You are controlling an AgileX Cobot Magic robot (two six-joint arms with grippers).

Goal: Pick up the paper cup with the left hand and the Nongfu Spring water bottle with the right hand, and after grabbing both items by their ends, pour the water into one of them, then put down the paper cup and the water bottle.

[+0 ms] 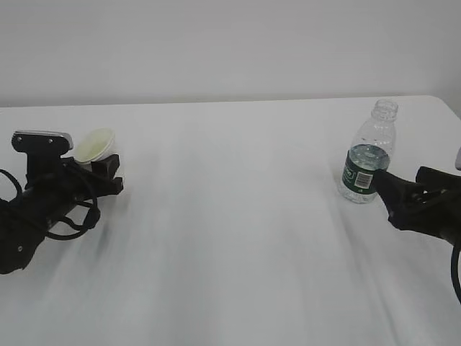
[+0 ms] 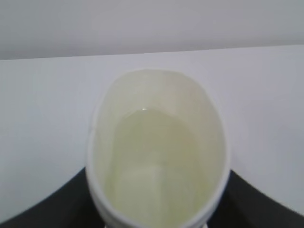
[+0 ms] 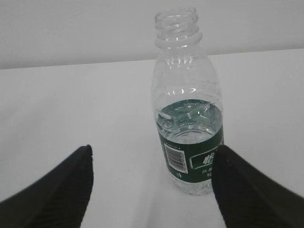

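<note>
The white paper cup (image 1: 96, 145) sits in my left gripper (image 1: 108, 171) at the far left of the table. In the left wrist view the paper cup (image 2: 156, 152) fills the frame. Its rim is squeezed oval between the black fingers (image 2: 57, 209), so my left gripper (image 2: 159, 209) is shut on it. The cup's base is hidden. The Nongfu Spring water bottle (image 1: 367, 158) stands upright and capless at the right, with water (image 3: 190, 116) up to its green label. My right gripper (image 3: 154, 149) is open, and the bottle (image 3: 187, 95) stands just inside its right finger (image 3: 247, 190).
The white table (image 1: 230, 216) runs back to a pale wall. Its right edge (image 1: 450, 108) lies just behind and to the right of the bottle.
</note>
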